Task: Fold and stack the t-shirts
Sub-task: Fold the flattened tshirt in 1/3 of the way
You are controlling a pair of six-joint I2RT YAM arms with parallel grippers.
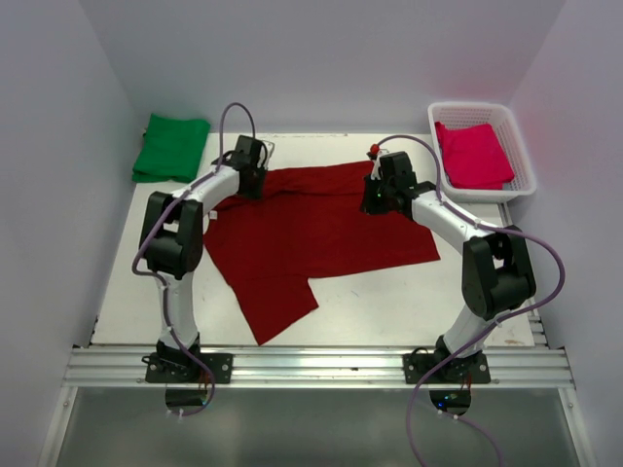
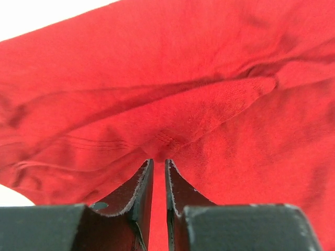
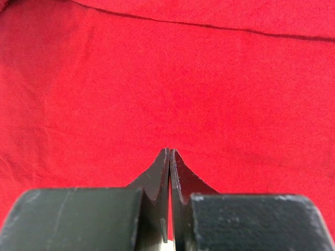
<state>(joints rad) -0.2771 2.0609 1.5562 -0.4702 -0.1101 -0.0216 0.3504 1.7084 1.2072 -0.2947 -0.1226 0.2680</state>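
Item 1. Dark red t-shirt [image 1: 311, 238]: lay spread open and creased at the centre of the table [image 1: 389, 302], one corner reaching toward the lower middle of the frame.

Item 2. Green t-shirt [image 1: 172, 148]: folded, at the upper left, well apart from the dark red one.

Item 3. Pinkish-red t-shirt [image 1: 472, 154]: folded, inside the white basket [image 1: 521, 165] at the upper right.

Item 4. Left gripper [image 2: 157, 162]: sat at the dark red shirt's upper left edge. Its jaws were narrow, with a slim gap and red cloth showing through. A stitched fold lay right at the tips; whether it was pinched could not be told.

Item 5. Right gripper [image 3: 169, 150]: sat over the shirt's upper right part. Its jaws were pressed together at the tips, with no cloth seen between them.
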